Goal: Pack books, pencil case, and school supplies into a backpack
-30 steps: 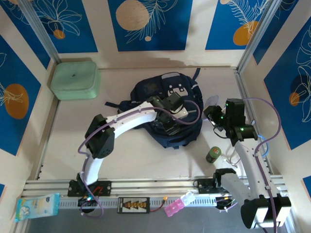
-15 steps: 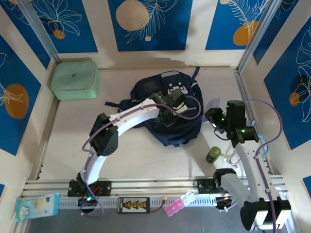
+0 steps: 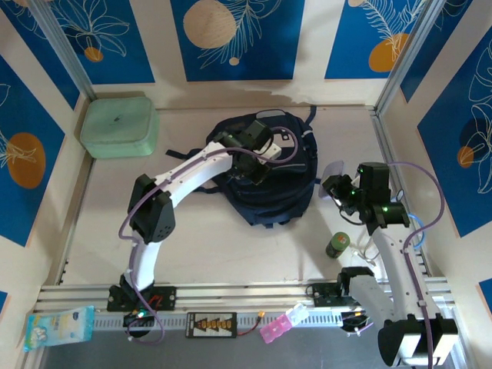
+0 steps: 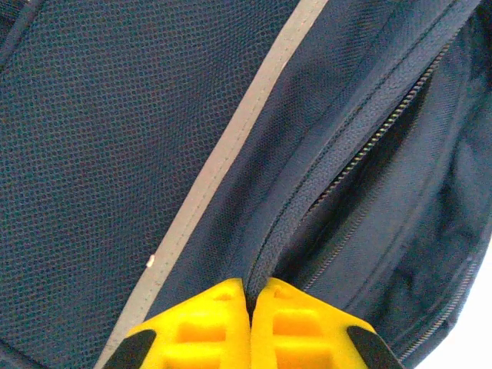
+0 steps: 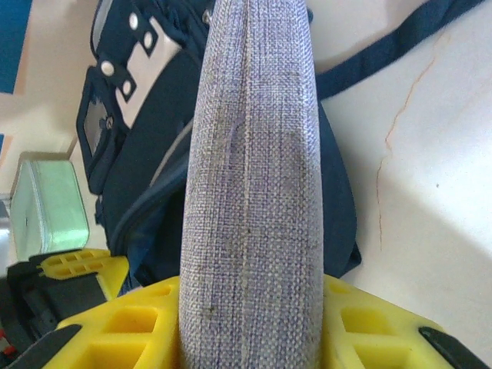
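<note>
Top external view shows the backpack (image 3: pixel 269 201) lying flat in the middle of the table (image 3: pixel 200 242), with its strap end toward the far side. The left arm reaches over it, and the left pincer (image 3: pixel 252 171) sits on the upper part of the bag. In the left wrist view its yellow fingers (image 4: pixel 204 323) are pressed together exactly where the zipper (image 4: pixel 361 146) line comes in. The teeth stand a little apart there and show a dark gap. It cannot be told if a fold of cloth or the zipper pull is caught between the fingers.

The right pincer (image 3: pixel 339 192) is just beside the right edge of the backpack and above the table. It is pinching the pencil case (image 3: pixel 333 171) at one end. The case is seen edge-on in the right wrist view, and its long axis runs from the fingers toward the far side, leaning a little left.

The coming move probably turns on one relation: the opening lies to the left of the case, under the left pincer, and the right arm is the nearer carrier. To go in, the case likely must travel left, and its long axis should be laid along the zipper gap. The gap looks narrow for now, so the left pincer may first need to pull it wider.
</note>
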{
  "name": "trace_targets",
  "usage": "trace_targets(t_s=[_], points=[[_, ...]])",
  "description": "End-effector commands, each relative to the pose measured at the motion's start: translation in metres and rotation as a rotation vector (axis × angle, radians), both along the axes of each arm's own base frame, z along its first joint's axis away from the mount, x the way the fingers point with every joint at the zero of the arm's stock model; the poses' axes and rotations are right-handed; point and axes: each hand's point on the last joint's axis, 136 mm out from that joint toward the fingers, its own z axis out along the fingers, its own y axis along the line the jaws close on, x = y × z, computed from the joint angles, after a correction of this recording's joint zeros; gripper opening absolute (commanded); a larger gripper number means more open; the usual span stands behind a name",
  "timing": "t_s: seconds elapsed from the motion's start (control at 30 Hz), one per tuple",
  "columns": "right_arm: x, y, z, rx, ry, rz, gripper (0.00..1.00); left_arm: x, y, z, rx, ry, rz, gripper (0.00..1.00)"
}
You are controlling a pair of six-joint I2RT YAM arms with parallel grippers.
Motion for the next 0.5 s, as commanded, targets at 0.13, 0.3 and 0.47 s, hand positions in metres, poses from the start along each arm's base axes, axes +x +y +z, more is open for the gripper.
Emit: trace_targets(t_s=[0.13, 0.3, 0.47], points=[[-0.013, 0.046, -0.002, 0.169, -0.005, 0.214, 0.35, 0.0, -0.024, 0.096, -0.297, -0.065, 0.004, 0.02], [-0.01, 0.058, 0.001, 0.196, -0.005, 0.233, 0.35, -0.007, -0.041, 0.129, -0.431, -0.051, -0.02, 0.02], [0.004, 0.066, -0.004, 0.241, 0.024, 0.178, 0.35, -0.014, -0.054, 0.142, -0.472, -0.036, -0.037, 0.03]])
